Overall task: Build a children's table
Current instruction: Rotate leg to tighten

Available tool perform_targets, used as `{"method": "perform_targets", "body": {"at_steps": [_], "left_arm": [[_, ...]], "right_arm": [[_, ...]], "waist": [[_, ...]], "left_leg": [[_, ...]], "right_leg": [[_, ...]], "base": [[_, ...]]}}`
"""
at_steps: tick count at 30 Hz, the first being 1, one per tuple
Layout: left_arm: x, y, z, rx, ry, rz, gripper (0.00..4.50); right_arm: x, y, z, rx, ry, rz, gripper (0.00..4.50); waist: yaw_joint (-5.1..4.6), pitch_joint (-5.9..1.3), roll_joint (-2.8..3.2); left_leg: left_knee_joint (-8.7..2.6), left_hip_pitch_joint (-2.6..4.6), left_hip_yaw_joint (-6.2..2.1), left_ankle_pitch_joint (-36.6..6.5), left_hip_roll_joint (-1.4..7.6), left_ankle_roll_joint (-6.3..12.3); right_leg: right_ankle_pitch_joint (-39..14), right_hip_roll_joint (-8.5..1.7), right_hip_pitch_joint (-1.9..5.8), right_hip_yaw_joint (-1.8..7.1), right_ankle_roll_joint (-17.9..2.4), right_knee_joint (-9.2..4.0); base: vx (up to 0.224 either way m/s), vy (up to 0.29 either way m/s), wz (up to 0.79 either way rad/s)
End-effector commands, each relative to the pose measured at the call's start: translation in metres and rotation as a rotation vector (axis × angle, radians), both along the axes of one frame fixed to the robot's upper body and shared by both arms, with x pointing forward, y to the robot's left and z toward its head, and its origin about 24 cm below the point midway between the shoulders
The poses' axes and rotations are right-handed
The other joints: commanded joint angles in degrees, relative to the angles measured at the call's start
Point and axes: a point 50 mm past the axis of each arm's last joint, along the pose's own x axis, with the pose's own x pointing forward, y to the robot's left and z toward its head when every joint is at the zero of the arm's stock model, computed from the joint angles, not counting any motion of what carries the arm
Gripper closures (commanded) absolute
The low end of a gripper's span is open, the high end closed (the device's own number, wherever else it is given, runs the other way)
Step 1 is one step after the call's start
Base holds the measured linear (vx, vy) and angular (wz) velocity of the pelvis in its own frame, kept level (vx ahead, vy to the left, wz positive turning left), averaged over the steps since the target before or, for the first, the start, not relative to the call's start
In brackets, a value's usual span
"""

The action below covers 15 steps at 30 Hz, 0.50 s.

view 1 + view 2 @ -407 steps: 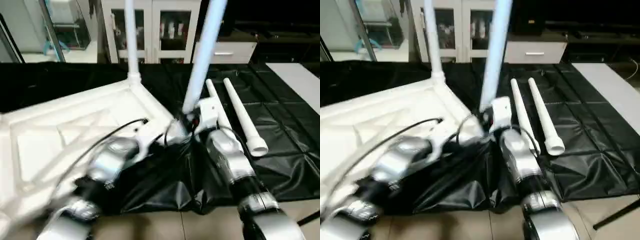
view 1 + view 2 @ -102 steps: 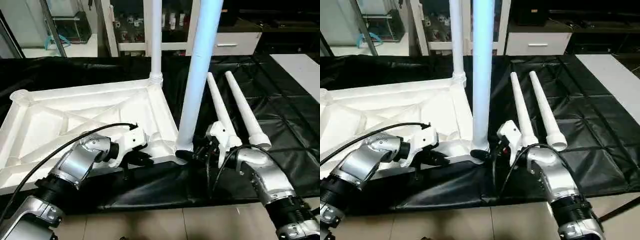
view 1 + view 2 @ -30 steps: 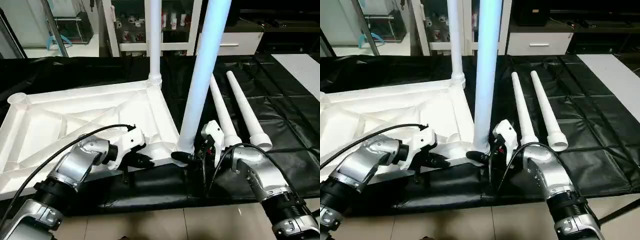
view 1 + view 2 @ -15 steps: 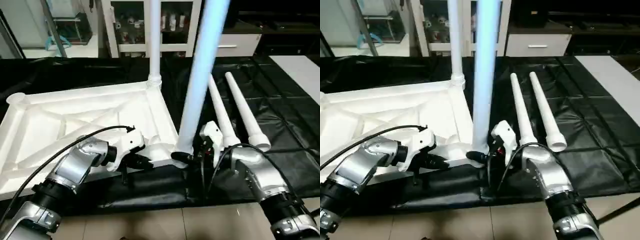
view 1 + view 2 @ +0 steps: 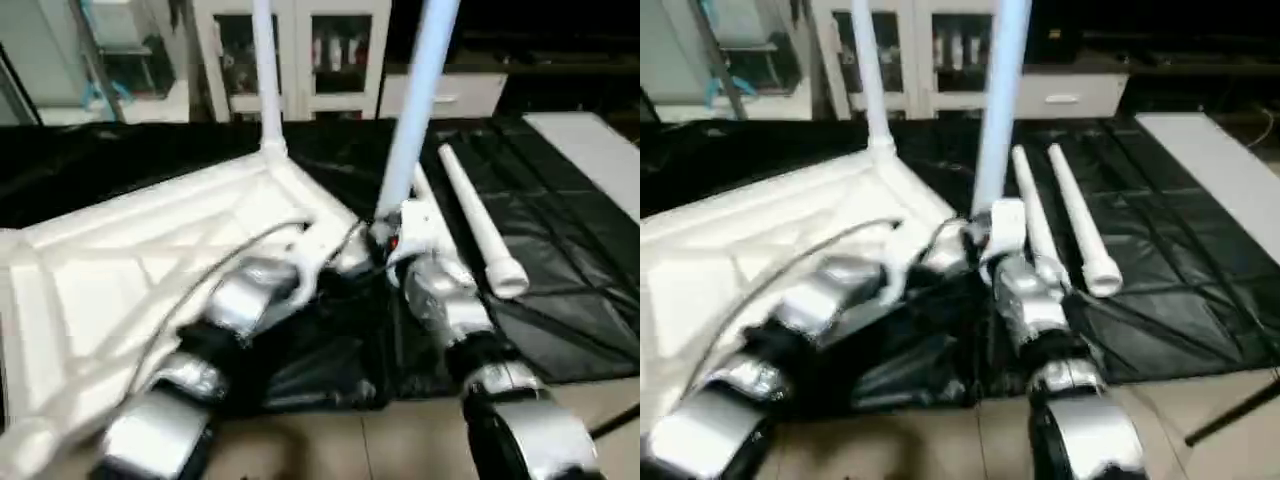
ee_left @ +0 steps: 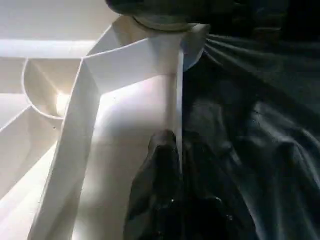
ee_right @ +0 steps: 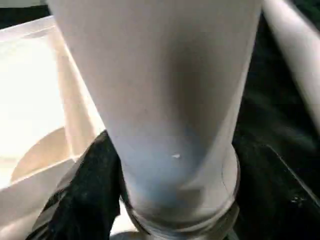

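My left fingers (image 6: pixel 165 165) pinch shut on the rim of the white ribbed plastic tabletop (image 5: pixel 150 250); my right fingers (image 7: pixel 87 195) hold the base of the white tapered tube leg (image 7: pixel 165 100), upright in its corner socket. If it tilts, it could jam or pop out.

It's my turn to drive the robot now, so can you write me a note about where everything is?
Left hand: shut on the tabletop rim, beside the near corner.
Right hand: closed round the near leg, low down by its socket.
The tabletop lies underside up on the black work table.
Done: far leg and near leg stand upright in corner sockets.
Left: probably check the near leg is seated, then fit the two loose legs lying side by side to the right.
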Motion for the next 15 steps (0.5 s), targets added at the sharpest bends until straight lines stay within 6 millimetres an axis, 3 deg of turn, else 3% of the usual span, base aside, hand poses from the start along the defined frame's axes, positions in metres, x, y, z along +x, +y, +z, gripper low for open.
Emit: {"method": "perform_targets", "body": {"at_steps": [1, 5, 6, 7, 11, 12, 13, 15], "left_arm": [[0.015, 0.011, 0.010, 0.066, -0.131, 0.128, 4.50], [0.015, 0.007, 0.010, 0.054, -0.142, 0.104, 4.50], [0.015, 0.006, 0.010, 0.048, -0.148, 0.079, 4.50], [0.014, 0.006, 0.010, 0.044, -0.150, 0.062, 4.50], [0.014, 0.005, 0.010, 0.043, -0.152, 0.055, 4.50], [0.014, 0.006, 0.007, 0.045, -0.146, 0.035, 4.50], [0.014, 0.006, 0.006, 0.044, -0.146, 0.032, 4.50], [0.014, 0.006, 0.006, 0.037, -0.154, 0.018, 4.50]], "right_arm": [[-0.010, 0.009, -0.021, 0.001, 0.097, -0.029, 1.78], [-0.009, 0.010, -0.020, 0.015, 0.092, -0.047, 1.78], [-0.008, 0.010, -0.019, 0.032, 0.081, -0.046, 1.78], [-0.008, 0.010, -0.018, 0.044, 0.070, -0.039, 1.78], [-0.007, 0.011, -0.017, 0.049, 0.063, -0.038, 1.78], [-0.004, 0.011, -0.009, 0.051, -0.011, 0.008, 1.78], [-0.003, 0.011, -0.007, 0.050, -0.030, 0.013, 1.22], [-0.002, 0.008, -0.001, 0.044, -0.082, 0.026, 1.22]], "waist": [[-0.15, -3.48, 0.06], [0.44, -3.70, 0.20], [0.53, -3.70, 0.51], [0.60, -3.75, 0.27], [0.55, -3.61, 0.45], [0.61, -3.55, 1.11], [0.40, -3.49, 0.45], [0.66, -3.58, 0.37]], "left_leg": [[-4.81, 0.95, -1.84, -16.89, 2.97, -1.42], [-4.60, 0.66, -1.61, -14.31, 2.92, 0.18], [-4.57, 0.67, -1.64, -14.12, 2.92, 0.34], [-4.54, 0.62, -1.59, -14.03, 2.92, 0.88], [-4.70, 0.64, -1.64, -14.51, 3.07, 0.91], [-4.73, 0.75, -1.69, -15.57, 3.07, 0.58], [-4.83, 0.76, -1.64, -16.78, 3.09, 0.37], [-4.70, 0.71, -1.60, -15.93, 3.03, 0.90]], "right_leg": [[-15.92, -3.69, 1.86, 2.84, -9.63, -4.58], [-12.24, -3.85, 2.17, 2.90, -10.68, -4.11], [-11.88, -3.89, 2.18, 2.90, -10.88, -4.03], [-12.03, -3.92, 2.27, 2.86, -11.08, -4.07], [-13.71, -3.87, 2.21, 2.80, -11.12, -4.22], [-14.72, -3.93, 2.07, 2.79, -10.93, -4.37], [-15.89, -3.85, 2.10, 2.75, -10.59, -4.62], [-15.53, -4.01, 2.11, 2.85, -10.68, -4.56]], "base": [[0.000, 0.000, 0.00], [0.000, 0.000, 0.00], [0.000, 0.000, 0.00], [0.000, 0.000, 0.00], [0.000, 0.000, 0.00], [0.000, 0.000, 0.00], [0.000, 0.000, 0.00], [0.000, 0.000, 0.00]]}}
